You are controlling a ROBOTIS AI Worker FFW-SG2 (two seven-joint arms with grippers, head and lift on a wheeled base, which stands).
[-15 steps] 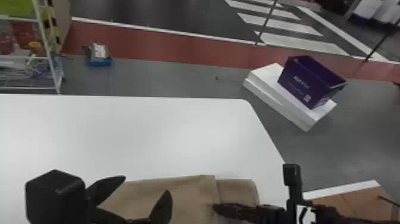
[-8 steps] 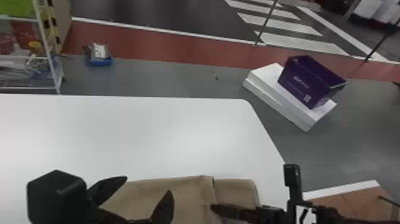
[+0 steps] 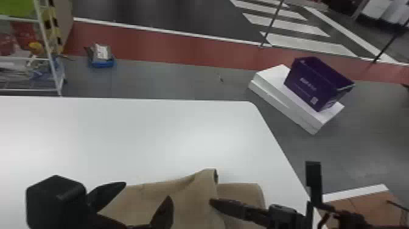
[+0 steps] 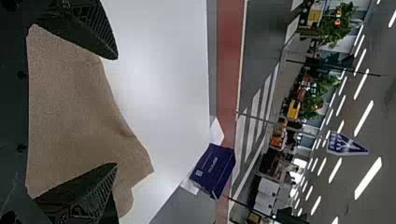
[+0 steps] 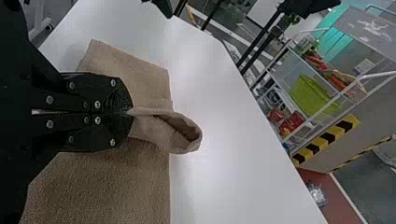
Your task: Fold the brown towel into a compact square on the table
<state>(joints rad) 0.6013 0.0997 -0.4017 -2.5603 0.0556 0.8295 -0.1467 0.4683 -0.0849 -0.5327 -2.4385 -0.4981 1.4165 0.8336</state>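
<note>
Head view: right gripper (image 3: 212, 202), jaws pinching towel (image 3: 191, 201); left gripper (image 3: 147, 190), jaws open, seemingly above.

Fingers (image 5: 106, 87) tight on the brown towel (image 5: 105, 186)

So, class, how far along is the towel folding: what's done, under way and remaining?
Done, it seems: one flap of the brown towel overlaps another part. In hand: the right gripper pinches that flap, whose end bulges into a raised loop. Remaining: release and flatten it, then probably fold further, as the shape isn't a compact square.
</note>
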